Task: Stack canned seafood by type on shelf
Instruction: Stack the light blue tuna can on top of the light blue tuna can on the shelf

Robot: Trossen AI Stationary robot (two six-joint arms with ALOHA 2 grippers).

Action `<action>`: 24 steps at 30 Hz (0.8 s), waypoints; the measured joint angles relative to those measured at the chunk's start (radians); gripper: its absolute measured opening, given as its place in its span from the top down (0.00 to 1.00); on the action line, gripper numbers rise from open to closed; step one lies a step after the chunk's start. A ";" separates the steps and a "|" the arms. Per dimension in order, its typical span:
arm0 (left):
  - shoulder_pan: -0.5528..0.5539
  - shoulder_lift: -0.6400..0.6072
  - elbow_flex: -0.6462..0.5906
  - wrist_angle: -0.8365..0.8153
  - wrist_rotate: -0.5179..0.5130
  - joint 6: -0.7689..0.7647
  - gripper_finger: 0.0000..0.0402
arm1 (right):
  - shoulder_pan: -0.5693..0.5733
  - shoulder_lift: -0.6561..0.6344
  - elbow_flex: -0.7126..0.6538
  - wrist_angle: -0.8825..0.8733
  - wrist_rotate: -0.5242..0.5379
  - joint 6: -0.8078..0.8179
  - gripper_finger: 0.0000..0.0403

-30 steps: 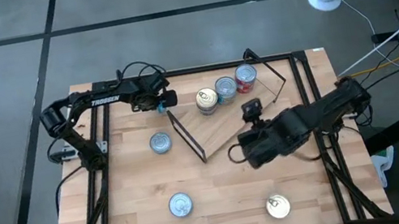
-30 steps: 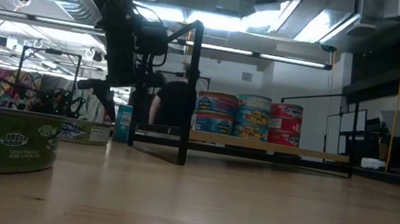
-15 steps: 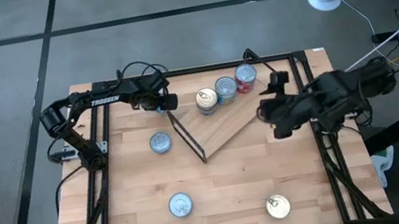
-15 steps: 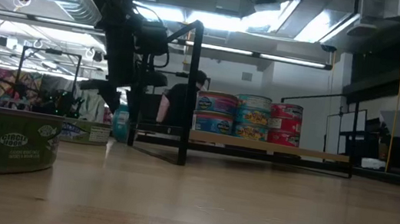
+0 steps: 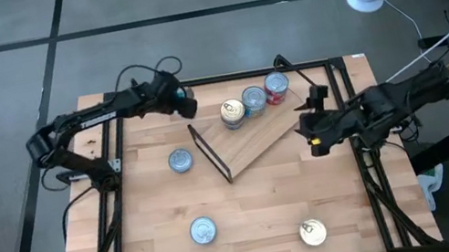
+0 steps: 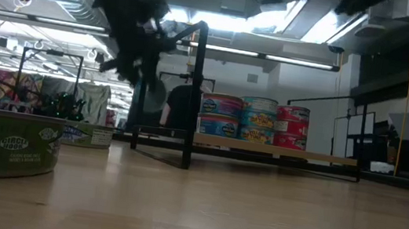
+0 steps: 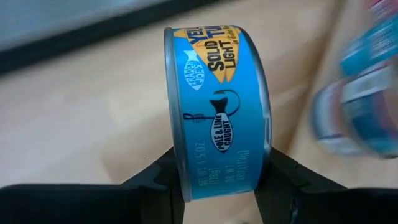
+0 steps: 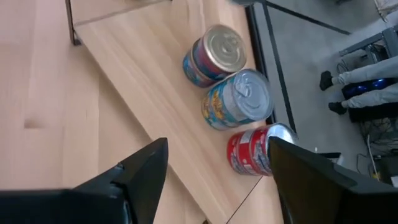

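At table's far edge | left hand [image 7: 217, 186] grips blue tin [image 7: 217, 112]

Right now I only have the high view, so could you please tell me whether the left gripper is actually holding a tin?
Observer: Yes. The left wrist view shows the left gripper shut on a blue tin, pinched across its two flat faces.
Operator: Thank you. How tall are the stacks on the shelf?
Observer: In the low view, the red stack and the middle stack on the shelf are each three tins high and the end stack is two.
Operator: Is the right gripper carrying anything?
Observer: No. Its wrist view shows the right gripper open and empty, facing those stacks.
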State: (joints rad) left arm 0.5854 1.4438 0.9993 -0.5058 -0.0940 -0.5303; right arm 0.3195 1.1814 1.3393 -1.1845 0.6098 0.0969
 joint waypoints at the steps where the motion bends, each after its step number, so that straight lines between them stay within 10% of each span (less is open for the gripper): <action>1: -0.003 -0.023 0.000 0.017 0.000 0.012 0.67 | 0.000 0.003 -0.016 0.012 0.000 -0.006 0.32; 12: -0.185 -0.121 0.000 0.337 0.000 0.148 0.66 | -0.068 0.031 -0.093 0.275 0.024 -0.295 0.32; 24: -0.471 -0.110 0.000 0.474 -0.088 0.412 0.66 | -0.279 0.031 -0.093 0.522 -0.372 -0.421 0.32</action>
State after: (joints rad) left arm 0.1143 1.3336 0.9997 -0.0321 -0.1821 -0.1181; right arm 0.0409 1.2128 1.2465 -0.6627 0.2379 -0.3237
